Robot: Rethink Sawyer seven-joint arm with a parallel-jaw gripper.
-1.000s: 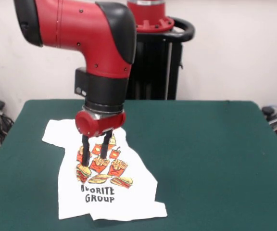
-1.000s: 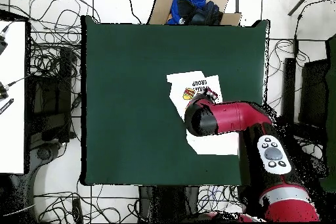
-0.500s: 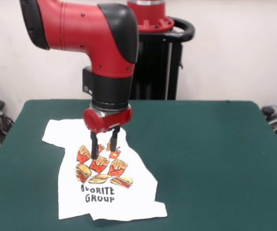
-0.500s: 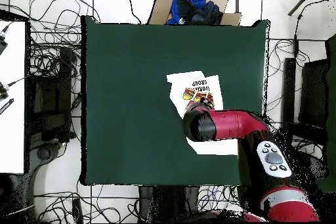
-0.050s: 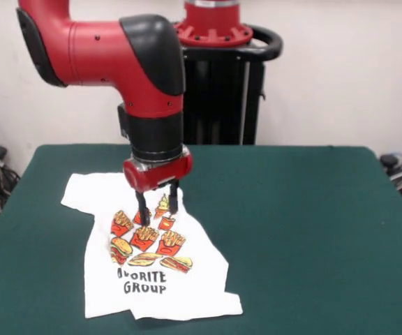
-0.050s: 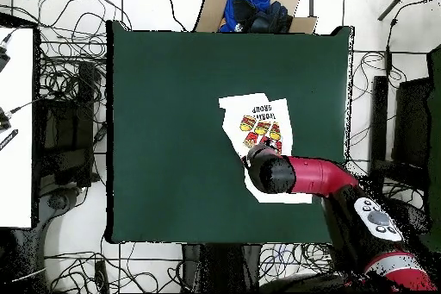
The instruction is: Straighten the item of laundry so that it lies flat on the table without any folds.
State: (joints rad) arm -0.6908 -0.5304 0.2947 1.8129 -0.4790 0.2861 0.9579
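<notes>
Nearest item in front view: the T-shirt point(image 5: 152, 262), lying on the desk point(image 5: 306, 230) well back from the near edge, left of the middle as that view shows it. Hem corner sits well short of the near edge; hem looks doubled under there, and the right side edge is ragged and turned in. Print faces up, text reads toward the camera. Shirt's long axis runs near to far, hem near, collar and sleeve far. One sleeve spreads out at the far left; the other I can't make out, prob. folded under.

Next back: my hand point(image 5: 158, 208). It hangs over the upper chest of the shirt, over the print's top row, tips pointing straight down. Fingers point(image 5: 142, 209) are apart, a wide gap showing, nothing between them. Tips look at or just above the cloth; contact can't be confirmed from this angle. Overhead view: arm covers the collar end, the shirt point(image 6: 258, 122) showing beyond it, near the desk's point(image 6: 172, 92) edge on the robot's side.

Relation that matters: most of the shirt lies on the camera side of the hand, along the long axis. Judgement: task not done, folds remain at hem and right side. Next grip should prob. go to a bunched edge and pull outward. Risk: dragging the whole shirt rather than opening the fold.
</notes>
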